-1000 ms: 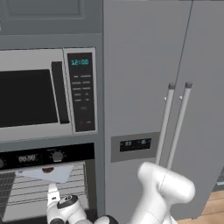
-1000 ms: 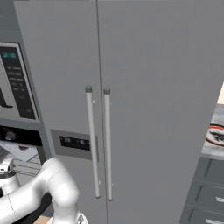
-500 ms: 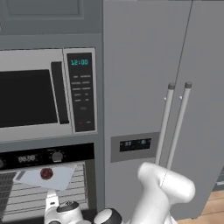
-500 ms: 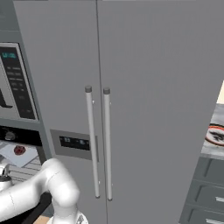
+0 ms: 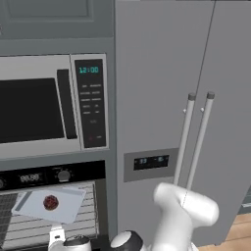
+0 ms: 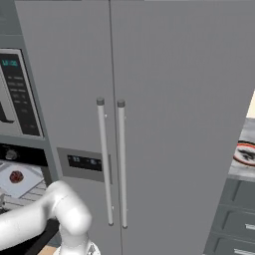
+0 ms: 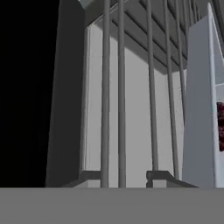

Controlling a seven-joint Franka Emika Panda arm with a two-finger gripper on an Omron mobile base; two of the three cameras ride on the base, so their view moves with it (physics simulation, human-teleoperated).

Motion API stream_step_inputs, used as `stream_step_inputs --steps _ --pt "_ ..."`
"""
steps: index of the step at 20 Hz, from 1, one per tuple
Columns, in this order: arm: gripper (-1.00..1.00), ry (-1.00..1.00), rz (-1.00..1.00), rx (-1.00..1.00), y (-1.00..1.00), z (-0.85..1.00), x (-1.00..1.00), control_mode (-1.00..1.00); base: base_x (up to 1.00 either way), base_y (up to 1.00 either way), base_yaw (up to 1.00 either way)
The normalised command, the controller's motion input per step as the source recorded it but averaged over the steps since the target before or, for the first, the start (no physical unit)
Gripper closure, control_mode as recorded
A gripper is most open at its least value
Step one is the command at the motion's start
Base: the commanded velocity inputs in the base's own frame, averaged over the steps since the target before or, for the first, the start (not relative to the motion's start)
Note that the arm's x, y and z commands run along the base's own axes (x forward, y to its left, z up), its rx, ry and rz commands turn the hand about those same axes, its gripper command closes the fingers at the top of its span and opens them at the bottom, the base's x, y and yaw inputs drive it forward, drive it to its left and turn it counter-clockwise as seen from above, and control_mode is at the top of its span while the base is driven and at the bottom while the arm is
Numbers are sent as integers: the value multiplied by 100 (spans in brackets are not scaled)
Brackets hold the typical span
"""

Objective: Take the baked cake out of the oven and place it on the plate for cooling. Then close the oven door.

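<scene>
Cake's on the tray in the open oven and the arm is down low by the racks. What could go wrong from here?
The small dark reddish-brown cake sits loose on the flat pale tray; a nudge could roll it off. In the hand view the tool is right against the wire oven rack bars, so a finger may snag one.

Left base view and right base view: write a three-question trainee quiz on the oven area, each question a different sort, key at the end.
1. True or false: the baked cake lies on the baking tray inside the oven.
2. Which appliance sits directly above the oven?
A. refrigerator
B. microwave
C. dishwasher
3. Fill in: in the right base view, a plate rests on the counter to the ______ of the refrigerator.

Key: 1 true; 2 B; 3 right.
</scene>
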Motion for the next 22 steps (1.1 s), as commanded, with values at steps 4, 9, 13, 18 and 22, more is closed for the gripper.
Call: stream_step_inputs --steps 4,9,13,18,22 --pt "100 5 0 0 28 -18 -82 -100 0 0 0" --pt "100 3 0 0 29 -19 -87 -100 0 0 0" --pt "100 3 0 0 29 -12 -88 -100 0 0 0" --pt "-100 0 -4 0 14 37 -49 -100 0 0 0" --pt "-100 0 -5 0 1 47 -57 -100 0 0 0"
